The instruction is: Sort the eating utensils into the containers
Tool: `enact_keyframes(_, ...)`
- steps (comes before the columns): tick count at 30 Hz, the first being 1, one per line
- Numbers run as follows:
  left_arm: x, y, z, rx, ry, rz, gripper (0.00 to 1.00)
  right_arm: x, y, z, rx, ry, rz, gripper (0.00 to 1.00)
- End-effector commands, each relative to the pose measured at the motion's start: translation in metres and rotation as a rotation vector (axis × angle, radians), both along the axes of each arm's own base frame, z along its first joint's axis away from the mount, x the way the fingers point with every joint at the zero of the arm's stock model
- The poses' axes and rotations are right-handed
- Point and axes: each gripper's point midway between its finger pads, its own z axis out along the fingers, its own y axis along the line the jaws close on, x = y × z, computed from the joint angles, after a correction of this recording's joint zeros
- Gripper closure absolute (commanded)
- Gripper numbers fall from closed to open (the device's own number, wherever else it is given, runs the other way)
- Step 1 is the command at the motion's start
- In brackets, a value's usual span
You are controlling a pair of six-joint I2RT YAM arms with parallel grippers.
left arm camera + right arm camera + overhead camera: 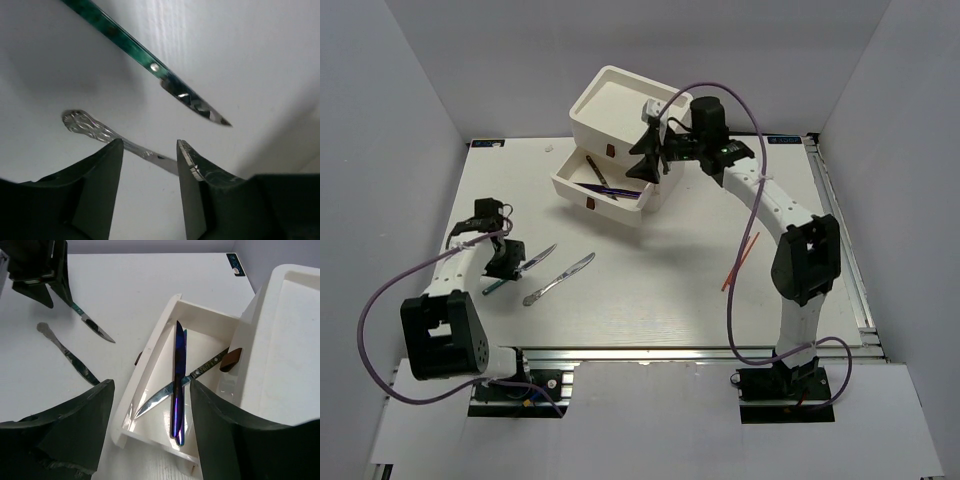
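Bright, even light from above washes the white desk (660, 300), and the shadows on it are soft and faint. Up close, glare glints off the blade of the teal-handled knife (150, 64), while the left hand (150, 145) looms dark and blurred at its edges.

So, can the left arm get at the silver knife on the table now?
Probably yes: the left gripper hangs open near the silver knife, nothing covers it, and the teal-handled knife lies apart.
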Motion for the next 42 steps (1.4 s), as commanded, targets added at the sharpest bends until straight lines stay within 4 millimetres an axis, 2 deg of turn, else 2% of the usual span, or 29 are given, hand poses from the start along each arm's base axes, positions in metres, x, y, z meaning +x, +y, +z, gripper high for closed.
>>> enact_keyframes(1,-0.003,0.023,-0.003,-0.003,0.045,0.17,0.44,-0.021,-0.014,0.027,0.037,-0.012,0.075,0.3)
enact_keyframes(3,0.002,0.032,-0.011,0.006,0.078,0.201,0.47,-0.02,-0.022,0.026,0.036,0.0,0.07,0.29)
enact_keyframes(7,0.011,0.048,-0.027,-0.012,0.138,0.252,0.47,-0.019,-0.033,0.024,0.036,0.019,0.063,0.28)
enact_keyframes(13,0.039,0.055,-0.042,-0.044,0.165,0.258,0.4,-0.019,-0.042,0.019,0.032,0.04,0.054,0.27)
enact_keyframes(19,0.054,0.051,-0.059,-0.1,0.184,0.258,0.38,-0.023,-0.046,0.017,0.031,0.045,0.052,0.26)
enact_keyframes(23,0.053,0.04,-0.066,-0.16,0.188,0.259,0.39,-0.025,-0.047,0.016,0.029,0.046,0.052,0.26)
enact_keyframes(28,0.049,0.041,-0.062,-0.15,0.171,0.253,0.4,-0.025,-0.047,0.013,0.026,0.052,0.051,0.26)
enact_keyframes(36,0.062,0.046,-0.03,-0.15,0.077,0.265,0.4,-0.025,-0.047,0.012,0.03,0.064,0.051,0.26)
enact_keyframes(42,0.049,0.035,-0.028,-0.192,0.076,0.275,0.41,-0.027,-0.047,0.011,0.03,0.073,0.049,0.26)
